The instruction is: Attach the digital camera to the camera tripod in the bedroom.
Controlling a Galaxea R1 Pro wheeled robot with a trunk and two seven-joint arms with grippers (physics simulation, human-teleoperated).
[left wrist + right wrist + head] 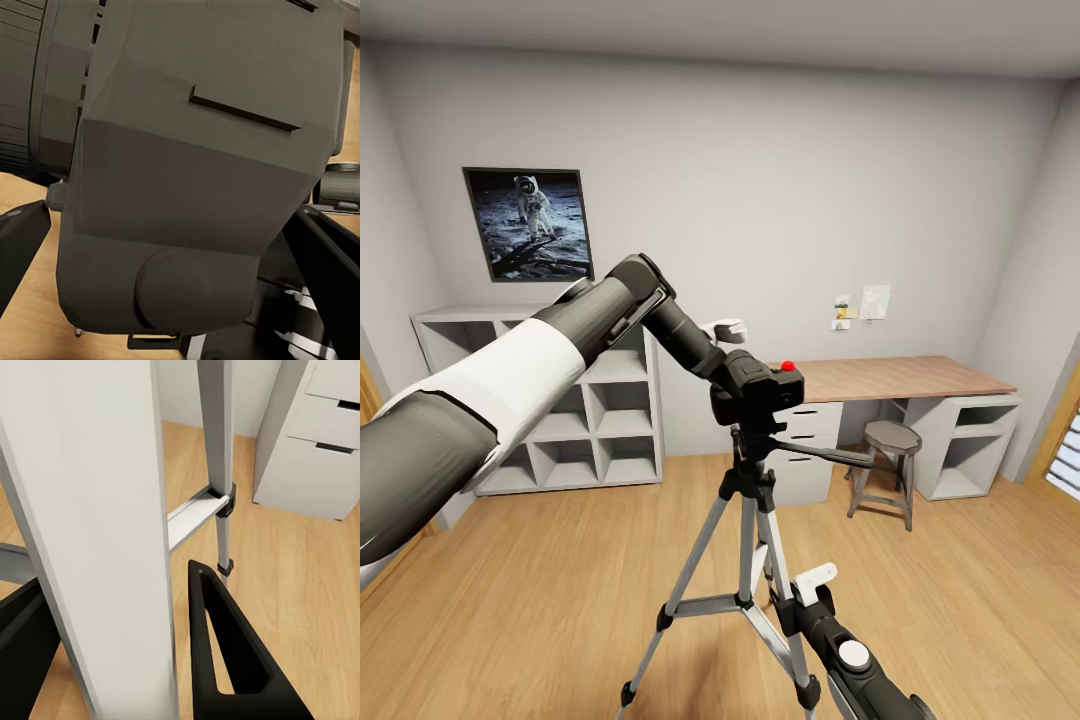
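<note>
The black digital camera, with its red button on top, sits right at the black head of the camera tripod; I cannot tell whether it is seated. My left gripper is shut on the camera, whose grey-black body looms close in the left wrist view between the fingers. Low down, my right gripper is open around a silver tripod leg. A thin strip of floor shows between that leg and one finger.
Behind the tripod, white cube shelves stand along the far wall on the left. On the right are a wood-topped desk, white drawers and a stool. An astronaut picture hangs above. Light wood floor lies around the legs.
</note>
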